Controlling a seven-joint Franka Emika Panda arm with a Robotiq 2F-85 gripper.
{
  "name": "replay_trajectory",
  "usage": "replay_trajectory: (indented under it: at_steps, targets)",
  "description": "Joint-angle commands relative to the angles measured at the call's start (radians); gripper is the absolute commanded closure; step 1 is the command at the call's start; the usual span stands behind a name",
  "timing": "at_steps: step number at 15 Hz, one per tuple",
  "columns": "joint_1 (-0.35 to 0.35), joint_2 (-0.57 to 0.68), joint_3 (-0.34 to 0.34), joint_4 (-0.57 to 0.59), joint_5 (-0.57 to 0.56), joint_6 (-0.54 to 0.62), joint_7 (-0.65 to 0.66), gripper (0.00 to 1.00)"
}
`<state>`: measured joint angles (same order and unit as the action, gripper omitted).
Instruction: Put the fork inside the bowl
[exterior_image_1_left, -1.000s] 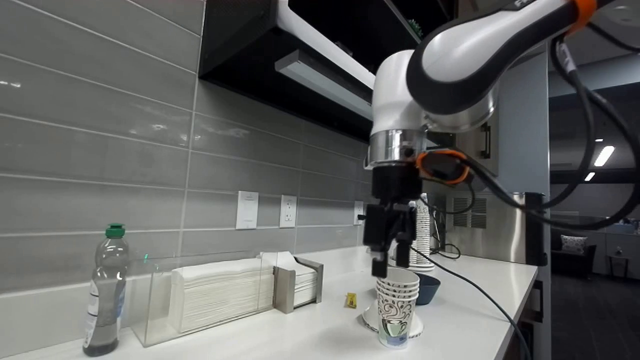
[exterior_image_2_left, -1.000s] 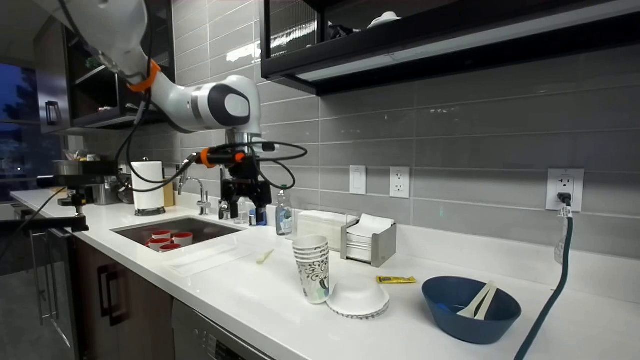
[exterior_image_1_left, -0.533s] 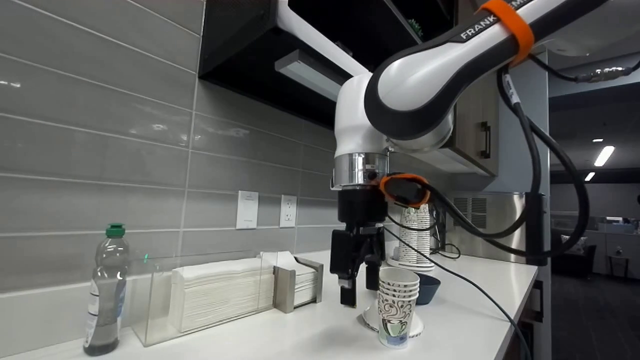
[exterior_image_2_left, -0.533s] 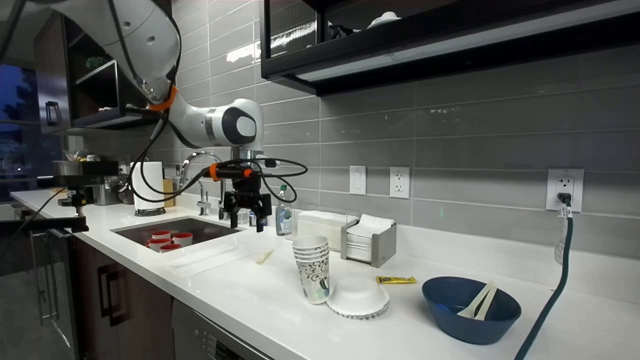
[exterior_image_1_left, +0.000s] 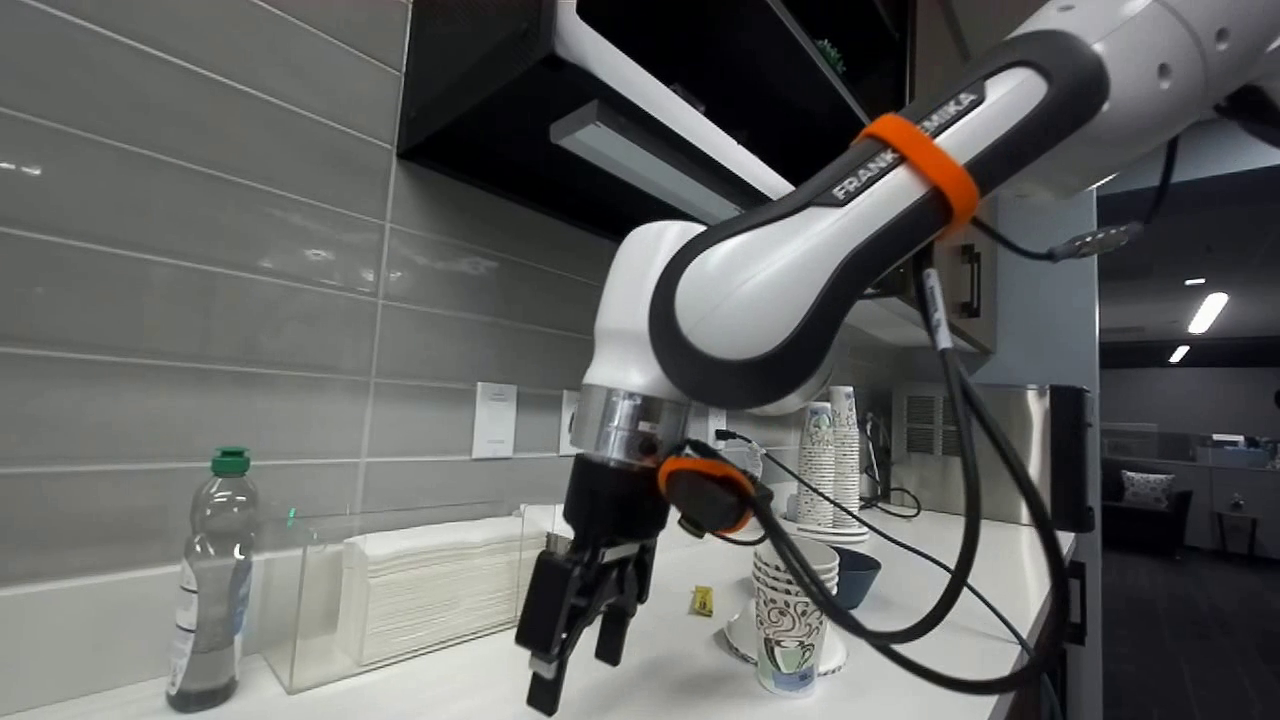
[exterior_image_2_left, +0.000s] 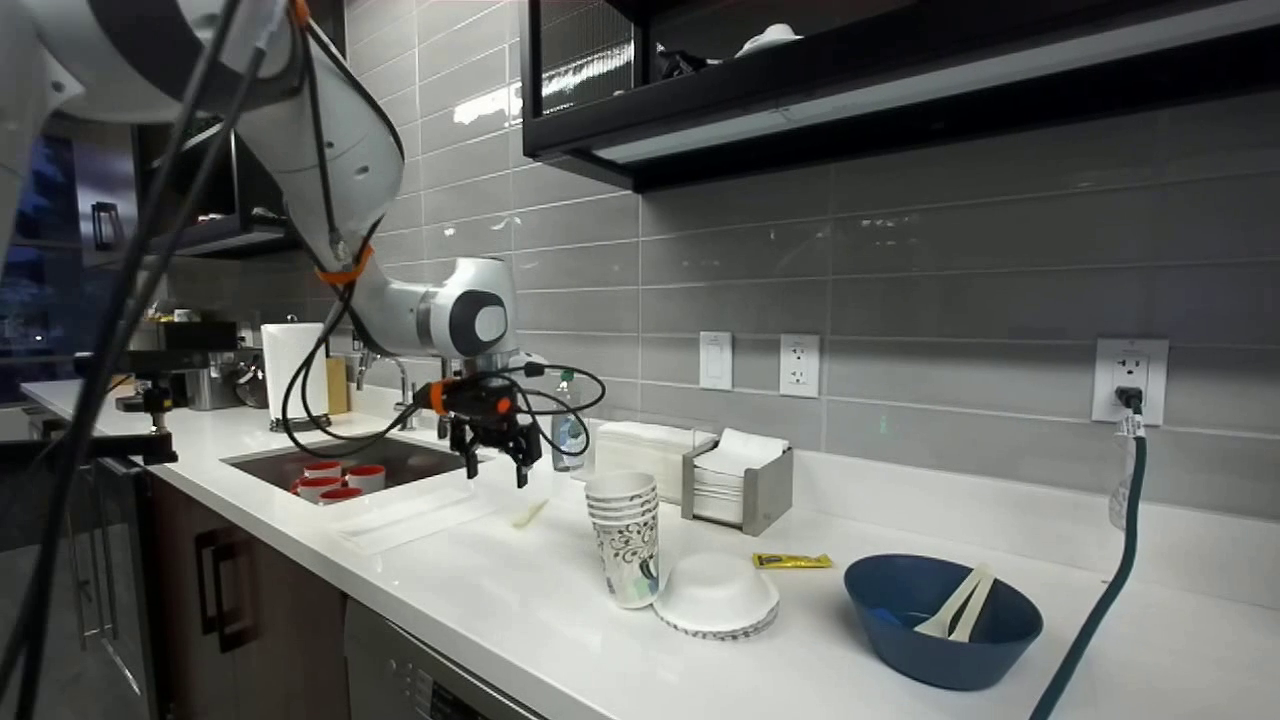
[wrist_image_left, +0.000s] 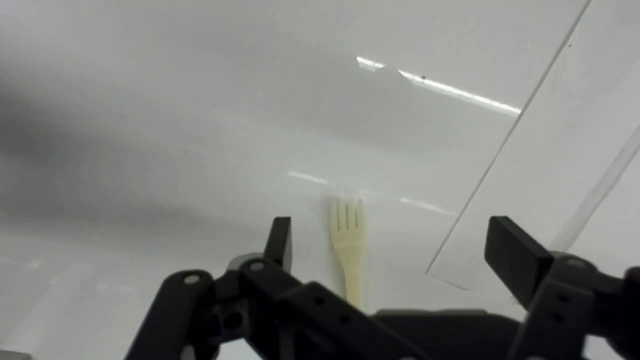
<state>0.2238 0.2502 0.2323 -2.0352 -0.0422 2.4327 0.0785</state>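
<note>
The pale fork (wrist_image_left: 348, 245) lies flat on the white counter in the wrist view, tines pointing up the picture, the end of its handle hidden behind my gripper (wrist_image_left: 392, 240). The fork also shows in an exterior view (exterior_image_2_left: 529, 514). My gripper is open and empty, above the counter, with the fork in the gap between its fingers, nearer the left finger. The gripper shows in both exterior views (exterior_image_1_left: 578, 672) (exterior_image_2_left: 497, 475), slightly tilted. The bowl (exterior_image_2_left: 940, 660) is dark blue, far from the gripper, with two pale utensils inside; it is partly hidden behind cups in an exterior view (exterior_image_1_left: 857, 578).
Stacked patterned paper cups (exterior_image_2_left: 628, 560) and upturned white paper bowls (exterior_image_2_left: 715, 598) stand between gripper and bowl. A yellow packet (exterior_image_2_left: 790, 561), napkin holder (exterior_image_2_left: 768, 490) and bottle (exterior_image_1_left: 212, 590) are along the wall. A sink (exterior_image_2_left: 410, 465) holds red-and-white mugs. A cabinet (exterior_image_1_left: 480, 120) hangs above.
My gripper has moved down toward the counter and away from the bowl's side, tilting slightly. It stays open. The objects on the counter have not moved.
</note>
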Motion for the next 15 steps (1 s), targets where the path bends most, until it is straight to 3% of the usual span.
replay_trajectory:
  at_steps: [1,2,5,6,8,11,15]
  targets:
    - [0.034,0.199,-0.008,0.198,-0.028,-0.014,-0.061,0.02]
    - [0.042,0.240,-0.012,0.250,-0.034,-0.028,-0.076,0.09]
    - [0.056,0.337,-0.018,0.379,-0.032,-0.070,-0.123,0.15]
    - [0.061,0.362,-0.025,0.415,-0.036,-0.084,-0.129,0.21]
    - [0.067,0.399,-0.033,0.476,-0.035,-0.130,-0.139,0.20]
    - [0.073,0.433,-0.041,0.542,-0.038,-0.184,-0.148,0.25]
    - [0.086,0.461,-0.049,0.604,-0.045,-0.269,-0.157,0.46]
